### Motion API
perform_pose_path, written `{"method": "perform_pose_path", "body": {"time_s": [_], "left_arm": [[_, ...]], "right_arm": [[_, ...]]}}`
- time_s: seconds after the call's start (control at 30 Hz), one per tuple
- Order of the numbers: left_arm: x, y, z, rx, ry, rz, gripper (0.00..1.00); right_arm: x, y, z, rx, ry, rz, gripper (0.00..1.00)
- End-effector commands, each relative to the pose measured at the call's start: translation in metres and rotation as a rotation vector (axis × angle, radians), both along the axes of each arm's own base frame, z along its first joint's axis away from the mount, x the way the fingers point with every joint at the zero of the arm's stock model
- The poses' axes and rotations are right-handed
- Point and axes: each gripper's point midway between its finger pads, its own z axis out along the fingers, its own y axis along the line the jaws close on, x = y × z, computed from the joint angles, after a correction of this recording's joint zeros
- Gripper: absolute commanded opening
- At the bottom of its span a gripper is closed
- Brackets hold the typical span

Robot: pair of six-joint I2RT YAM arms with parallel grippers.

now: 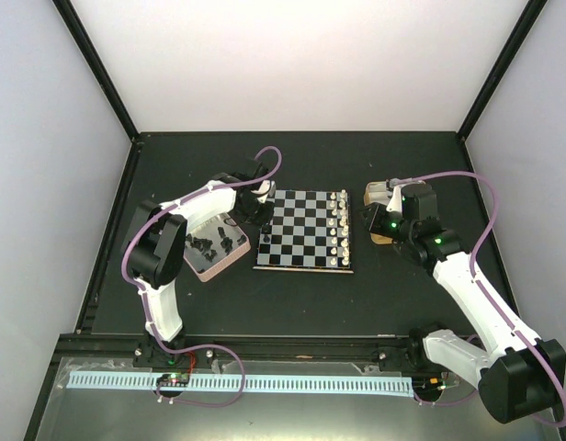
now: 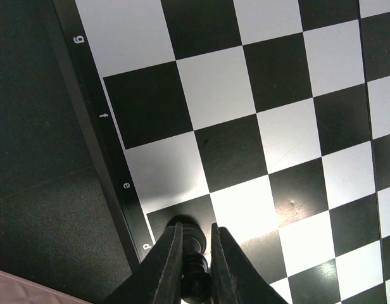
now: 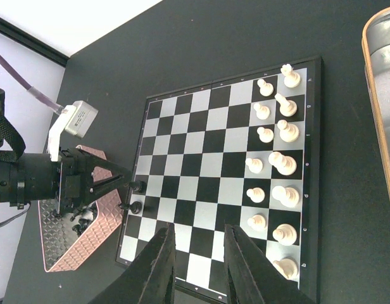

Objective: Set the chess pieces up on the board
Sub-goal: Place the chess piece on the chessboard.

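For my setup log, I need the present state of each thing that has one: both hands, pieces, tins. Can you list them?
left hand: shut on a black piece
right hand: open, empty, above the board
white pieces: upright, in two rows on the board
pink tin: open, holds loose black pieces
gold-rimmed tin: open, contents unclear

White pieces are crowding the two right-hand rows of the board, its middle is lying open, and the left arm is hanging over its left edge.
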Motion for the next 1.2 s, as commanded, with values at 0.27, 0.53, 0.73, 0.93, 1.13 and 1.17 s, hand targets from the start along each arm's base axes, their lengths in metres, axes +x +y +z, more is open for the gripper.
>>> {"method": "perform_pose_path", "body": {"time_s": [0.27, 0.53, 0.73, 0.93, 1.13, 1.17], "left_arm": [[0.001, -0.013, 0.007, -0.037, -0.003, -0.030, 0.11], [-0.002, -0.010, 0.007, -0.016, 0.000, -0.032, 0.21], [0.003, -0.005, 0.018, 0.009, -0.027, -0.017, 0.34], [0.011, 0.004, 0.048, 0.018, -0.110, 0.049, 0.46], [0.006, 0.041, 0.070, 0.048, -0.199, 0.197, 0.47], [0.003, 0.049, 0.075, 0.046, -0.219, 0.229, 0.46]], "right_arm": [[0.000, -0.001, -0.001, 0.001, -0.006, -0.004, 0.23], [-0.001, 0.000, -0.002, 0.004, -0.004, -0.002, 0.23], [-0.001, 0.000, 0.000, 0.006, -0.008, -0.001, 0.23], [-0.001, 0.000, 0.001, 0.005, -0.008, 0.000, 0.23], [0.000, 0.001, 0.003, 0.010, -0.009, 0.000, 0.23], [0.000, 0.001, 0.003, 0.011, -0.008, 0.000, 0.23]]}}
